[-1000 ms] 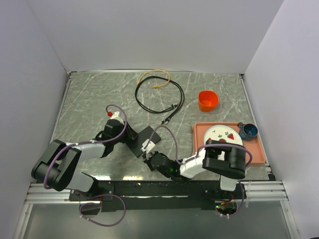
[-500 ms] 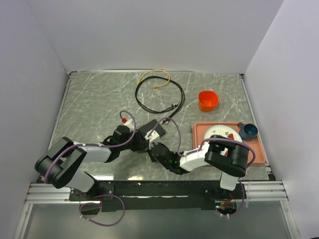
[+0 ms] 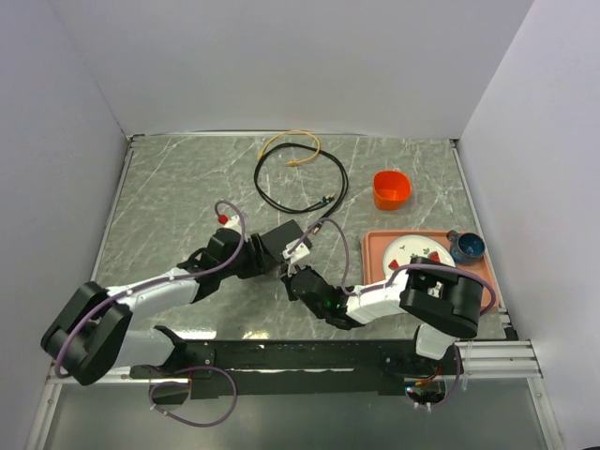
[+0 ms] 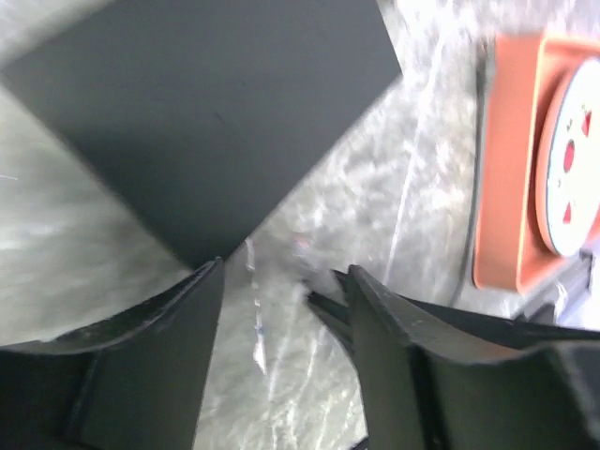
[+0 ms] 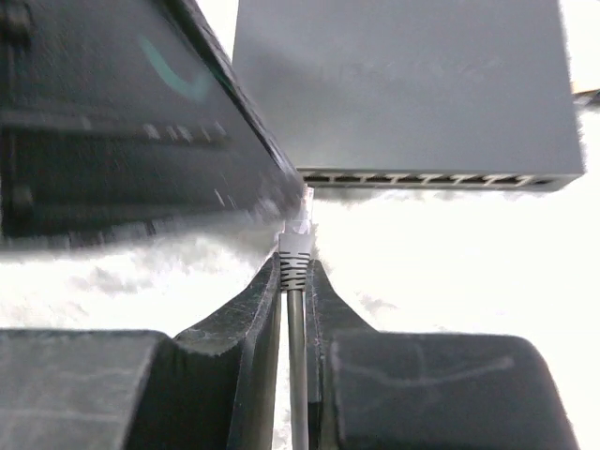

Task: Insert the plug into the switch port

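The grey marbled counter (image 3: 169, 187) carries a flat matte-black rectangular switch box (image 3: 281, 240) just ahead of the left claw (image 3: 264, 261). A looped black cable (image 3: 257, 180) lies beyond it, with an orange plastic cup (image 3: 392, 188) and a salmon rectangular tray (image 3: 427, 234) rightward.

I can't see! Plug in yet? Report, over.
Left fingers open by switch. Right fingers shut on plug. Plug short of ports, nothing between.

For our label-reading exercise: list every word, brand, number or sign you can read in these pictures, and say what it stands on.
No text can be read anywhere.
Switch: faint line on top, too blurred to read.
Dark housing beside the plug: pale marks, too blurred.
Plate: red spots only, no words.
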